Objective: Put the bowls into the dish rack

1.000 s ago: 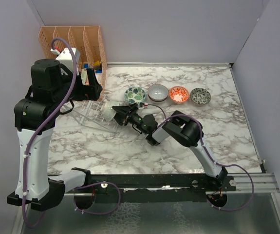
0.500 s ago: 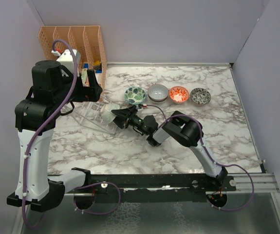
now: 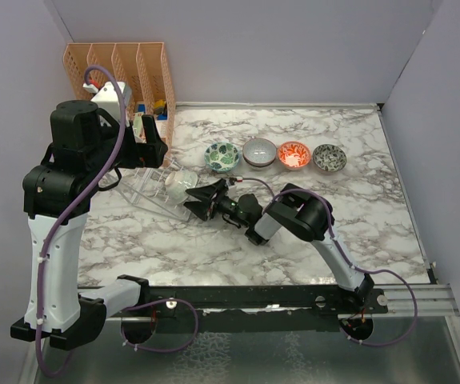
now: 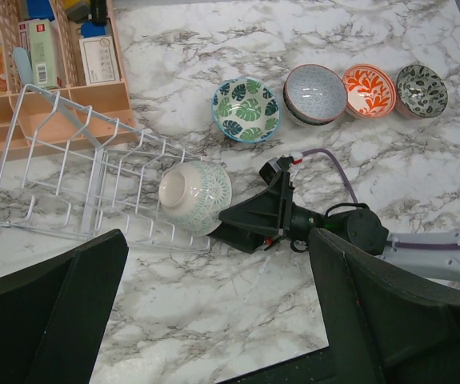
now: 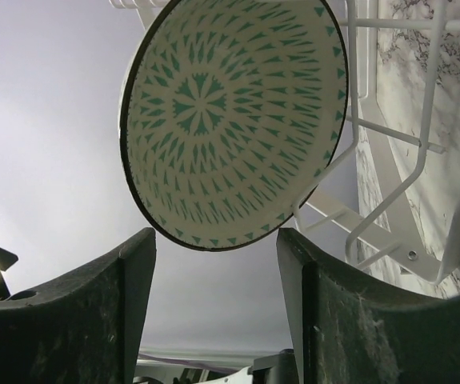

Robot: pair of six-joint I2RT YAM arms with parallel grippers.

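Bowl (image 4: 195, 196) on edge in dish rack (image 4: 70, 180), just beyond right claw (image 3: 200, 200); fingers spread wide, empty.

We see the dish rack (image 4: 95, 188), a low frame of pale thin rods on the worktop (image 4: 214, 308). A cream bowl (image 4: 195, 197) lies tipped on its side at the rack's right end, with green triangles inside. Beyond sit upright, in a row, the teal leafy bowl (image 4: 246, 110), the grey-white bowl (image 4: 315, 94), the red-orange bowl (image 4: 369, 90) and the dark speckled bowl (image 4: 422, 90).

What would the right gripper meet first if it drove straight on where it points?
Most likely the green-triangle bowl, on edge in the dish rack, framed between the right gripper's open fingers; the gap is hard to judge.
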